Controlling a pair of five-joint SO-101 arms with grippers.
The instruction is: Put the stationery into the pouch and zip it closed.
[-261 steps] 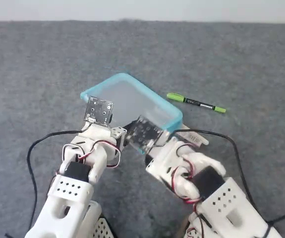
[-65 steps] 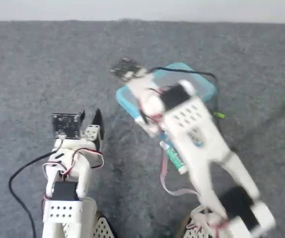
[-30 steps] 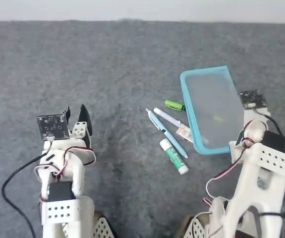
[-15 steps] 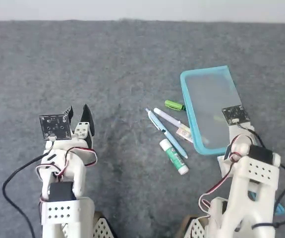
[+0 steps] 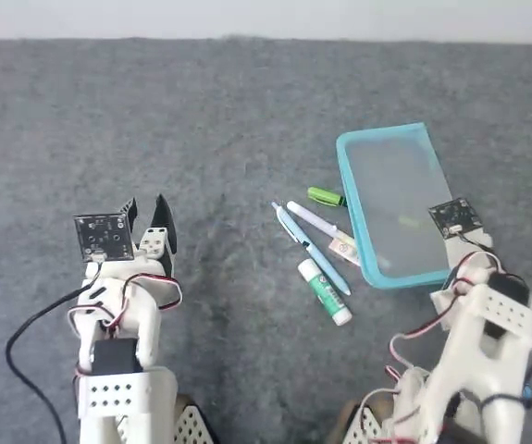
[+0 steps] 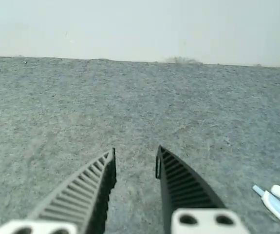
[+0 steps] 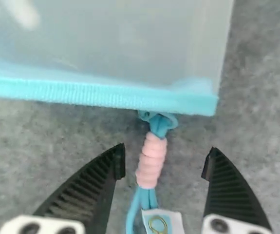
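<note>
1. Pouch (image 7: 96,92): clear-walled with a teal rim, lying flat just ahead of the right gripper (image 7: 166,147). Its teal edge runs crosswise to the fingers.
2. Pull cord (image 7: 140,204): it leaves the pouch's near corner and runs back toward the wrist, long axis in line with the gripper's reach. Its pink bead (image 7: 151,161) sits between the two fingers, touching neither.
3. Right gripper: fingers spread wide on either side of the bead, pinching nothing. This arm is far the nearer to the pouch.
4. Stationery, all outside the pouch: green marker (image 5: 325,196), white pen (image 5: 316,220), blue pen (image 5: 307,245) and glue stick (image 5: 325,291). They lie loose beside the pouch's long edge (image 5: 351,208), on the side toward the left arm. The green marker's end touches or slips under that edge. A small tag-like piece (image 5: 344,248) lies against the pens.
5. A faint greenish smear shows through the pouch wall; possibly something inside, cannot tell.
6. Left gripper (image 6: 136,149): fingers spread, empty, over bare carpet (image 5: 228,111). The pens lie off to its side toward the right arm, well apart, with nothing between.
7. Judgement: with the items out, pinching the cord serves opening, not closing. Nothing blocks the bead.
</note>
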